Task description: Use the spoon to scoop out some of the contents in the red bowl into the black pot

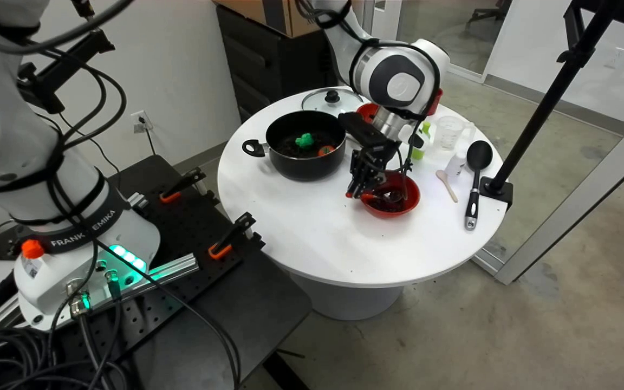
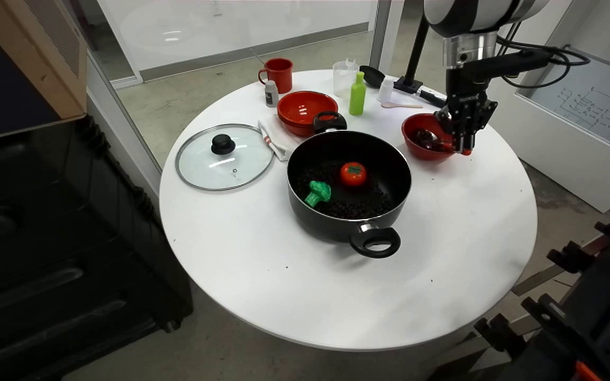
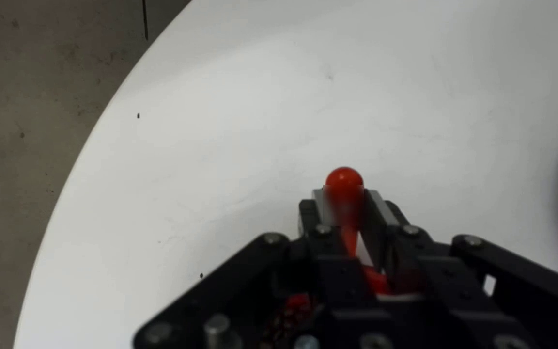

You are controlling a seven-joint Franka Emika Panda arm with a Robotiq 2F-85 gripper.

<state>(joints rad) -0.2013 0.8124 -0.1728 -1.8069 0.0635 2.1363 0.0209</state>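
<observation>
The spoon [image 1: 394, 196] has its silver head in the red bowl [image 1: 390, 213], among dark contents; the head also shows in an exterior view [image 2: 431, 138]. My gripper [image 1: 359, 189] is shut on the spoon's red handle beside the bowl's rim. In the wrist view, the rounded handle end [image 3: 345, 180] sticks out past the fingertips [image 3: 347, 208], and the bowl is mostly hidden behind the fingers. The black pot [image 2: 321, 219] stands apart from the bowl. It holds small dark pieces, a red tomato [image 2: 353, 174] and a green broccoli piece [image 2: 317, 193].
A glass lid [image 2: 204, 164], stacked red bowls [image 2: 305, 108] on a cloth [image 2: 278, 135], a red cup [image 2: 279, 76] and a green bottle [image 2: 357, 95] are on the table. A black ladle [image 1: 477, 162] and wooden spoon [image 1: 447, 187] lie near a black stand [image 1: 539, 103].
</observation>
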